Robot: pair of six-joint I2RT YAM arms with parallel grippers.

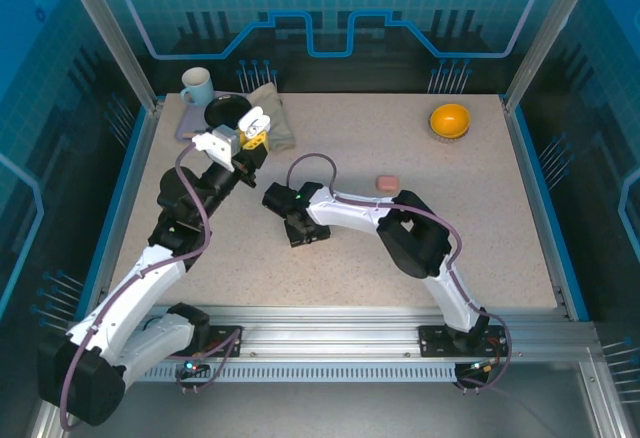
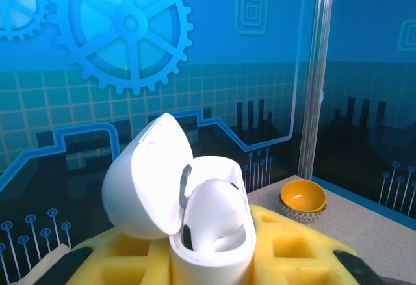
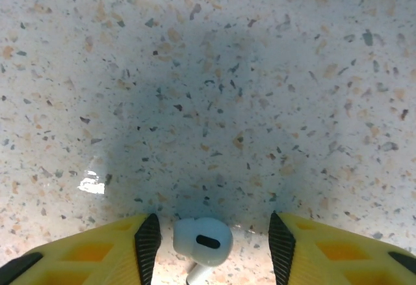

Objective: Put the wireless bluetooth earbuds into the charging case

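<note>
My left gripper [image 1: 250,134] is raised above the table's back left, shut on a white charging case [image 2: 214,246]. The case stands upright between the yellow fingers [image 2: 292,246] with its lid [image 2: 146,177] swung open to the left. A rounded white shape that looks like an earbud [image 2: 218,213] sits inside it. My right gripper [image 3: 214,246] points straight down at mid-table, open. One white earbud [image 3: 203,239] lies on the speckled surface between its black pads [image 3: 148,243], close to the left pad and clear of the right one.
A small pink case [image 1: 387,182] lies right of the right gripper. An orange bowl [image 1: 450,120] sits at the back right. At the back left are a mug [image 1: 197,85], a black dish [image 1: 225,110] and a folded cloth [image 1: 275,118].
</note>
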